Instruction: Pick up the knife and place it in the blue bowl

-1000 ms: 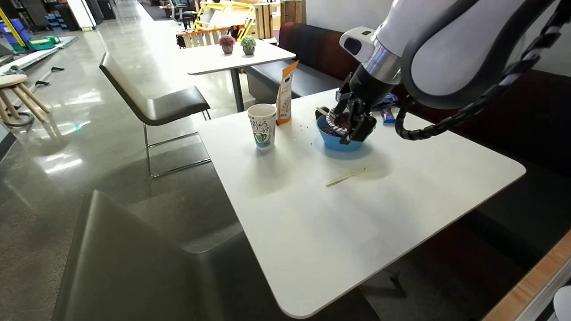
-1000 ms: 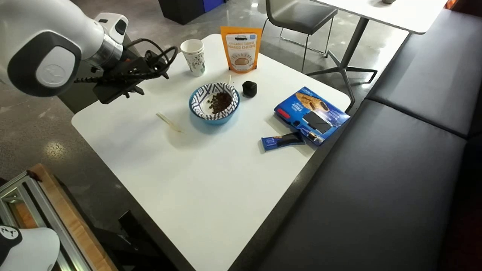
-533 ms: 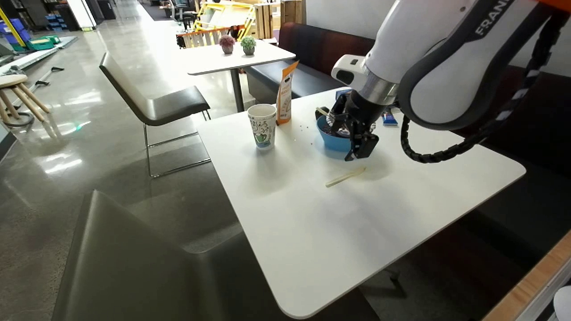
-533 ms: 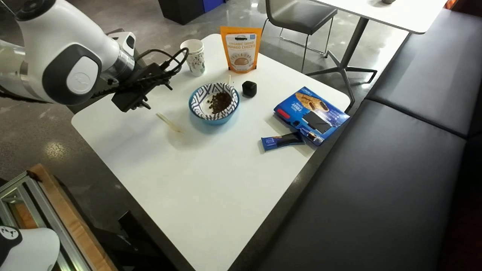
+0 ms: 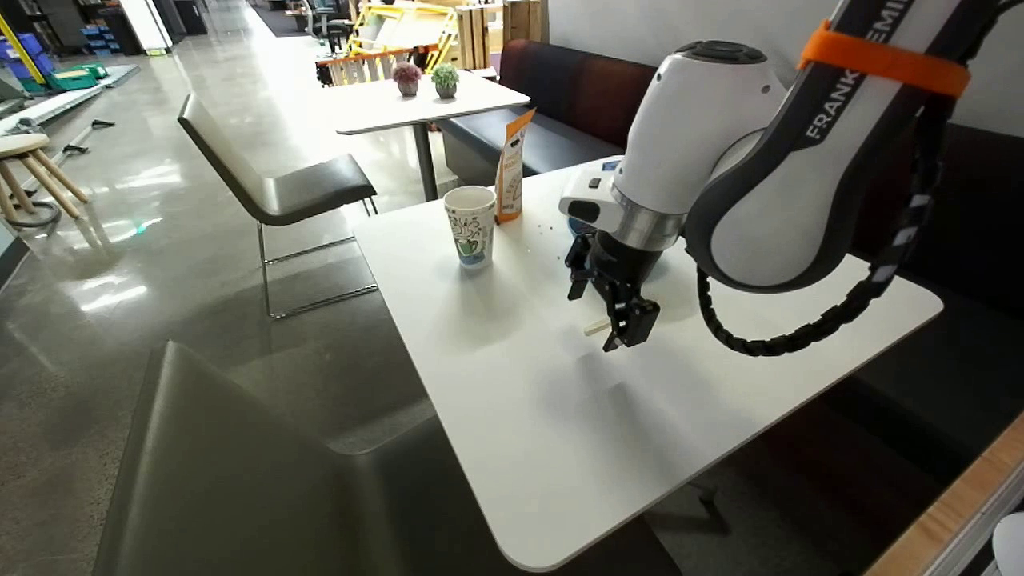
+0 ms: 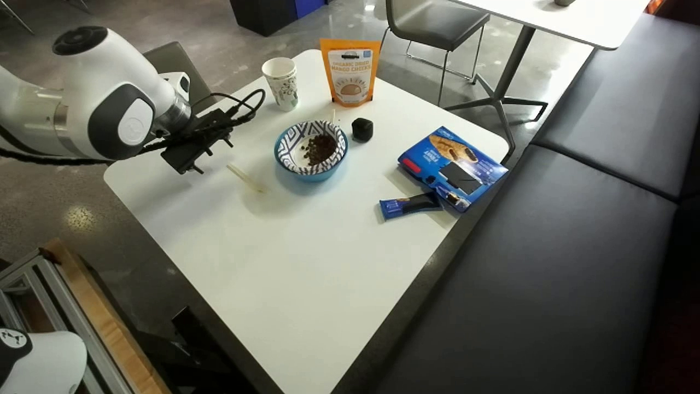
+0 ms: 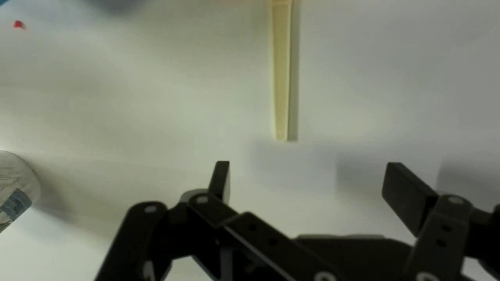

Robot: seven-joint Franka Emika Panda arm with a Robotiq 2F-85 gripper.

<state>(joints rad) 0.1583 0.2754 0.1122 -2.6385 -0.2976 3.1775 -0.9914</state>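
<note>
Tabletop (image 5: 512, 448): white, round-cornered, below the gripper (image 5: 594, 320).
Floor (image 5: 144, 264): polished grey, picture-left of the gripper in an exterior view.
Chair (image 5: 312, 190): grey, thin-legged, also picture-left of the gripper.
Bench (image 5: 556, 146): dark-seated, its back (image 5: 574, 88) reddish-brown, beyond the gripper.
Wall (image 5: 592, 32): pale, behind the bench, farther from the gripper.
Far table (image 5: 480, 98): white on a dark post (image 5: 424, 160), past the gripper, holding a reddish potted plant (image 5: 407, 74) and a green potted plant (image 5: 445, 77).
Glare (image 5: 280, 80): whitest on the floor well beyond the gripper.
</note>
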